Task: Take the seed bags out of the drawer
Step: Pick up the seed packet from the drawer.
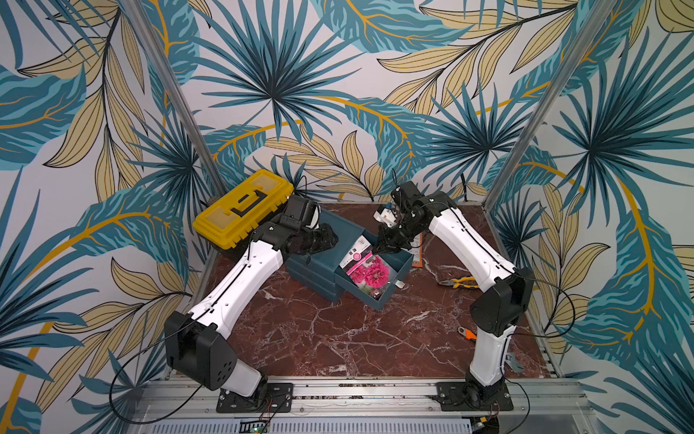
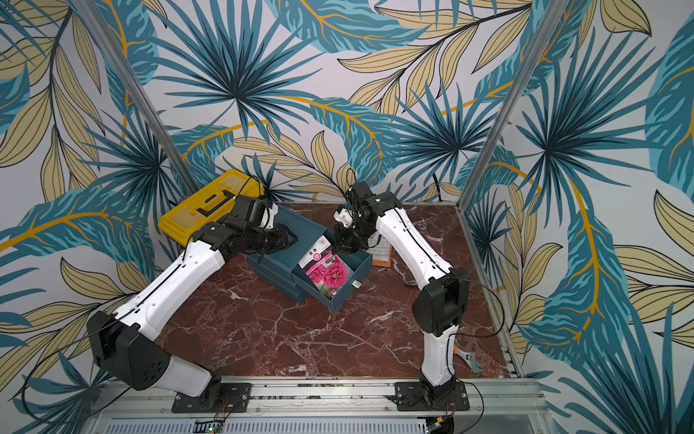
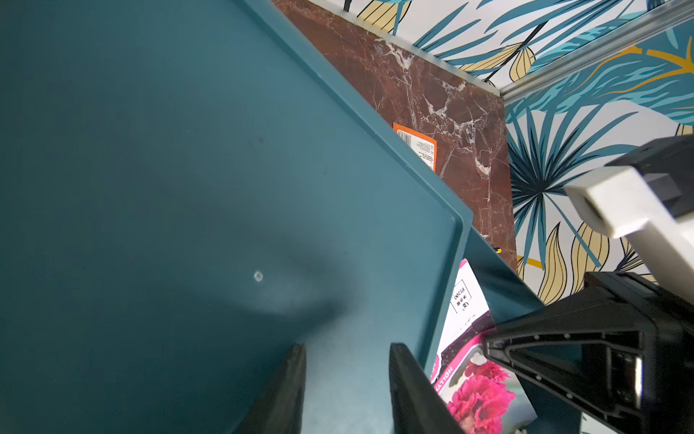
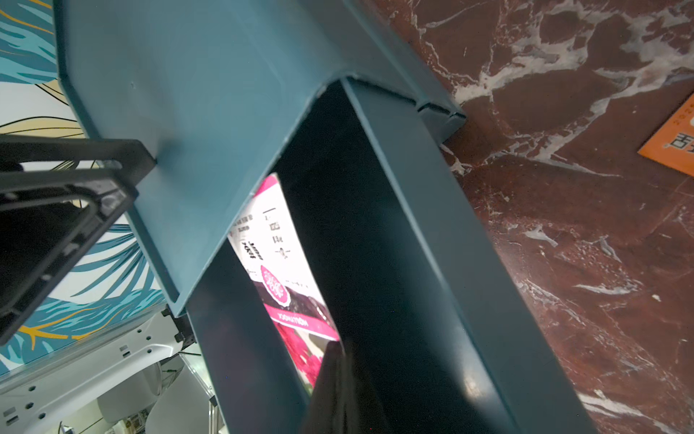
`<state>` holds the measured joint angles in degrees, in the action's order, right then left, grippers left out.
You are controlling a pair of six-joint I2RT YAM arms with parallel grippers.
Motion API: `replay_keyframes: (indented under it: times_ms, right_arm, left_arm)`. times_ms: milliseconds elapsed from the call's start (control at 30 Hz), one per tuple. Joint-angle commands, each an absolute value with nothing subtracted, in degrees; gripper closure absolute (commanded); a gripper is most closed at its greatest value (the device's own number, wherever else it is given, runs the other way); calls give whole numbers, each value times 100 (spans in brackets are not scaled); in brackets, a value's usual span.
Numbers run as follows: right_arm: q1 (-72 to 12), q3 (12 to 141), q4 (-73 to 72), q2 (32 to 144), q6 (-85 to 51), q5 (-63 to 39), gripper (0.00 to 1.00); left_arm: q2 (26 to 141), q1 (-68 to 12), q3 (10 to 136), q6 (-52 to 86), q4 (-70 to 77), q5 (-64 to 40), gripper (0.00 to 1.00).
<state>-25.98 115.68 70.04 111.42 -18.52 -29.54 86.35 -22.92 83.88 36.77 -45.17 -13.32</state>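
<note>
A teal drawer unit (image 1: 345, 225) (image 2: 304, 225) stands mid-table with its top drawer (image 1: 353, 289) (image 2: 311, 289) pulled out. Inside it a seed bag (image 1: 370, 272) (image 2: 328, 270) (image 4: 278, 255) with a pink flower photo is tilted up on edge. My right gripper (image 1: 377, 250) (image 2: 337, 250) (image 4: 338, 349) reaches into the drawer and is shut on that bag's upper edge. My left gripper (image 1: 332, 238) (image 2: 291, 238) (image 3: 347, 347) is open with nothing between its fingers, tips at the unit's flat top (image 3: 187, 150). Another orange-edged seed bag (image 1: 417, 251) (image 2: 383, 251) (image 3: 417, 144) lies on the table to the right of the drawer.
A yellow toolbox (image 1: 242, 208) (image 2: 202, 204) sits at the back left, behind my left arm. Pliers (image 1: 460, 282) lie to the right of the drawer, and an orange-handled tool (image 1: 467, 332) lies near the right arm's base. Walls close the table's back and sides.
</note>
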Motion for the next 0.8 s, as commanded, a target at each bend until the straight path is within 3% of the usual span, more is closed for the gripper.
replay_keyframes:
  times_ms: [0,767]
  right_arm:
    - [-2619,11598,7109,11300,-2163,-3177,100]
    - [-2575,11336,5804,11634,-3496,-3349,100]
  left_arm:
    - [8935,-2276,7988,3754,-5582,-1257,59]
    - [8921,-2291,7930,3839,-5525,-1258,59]
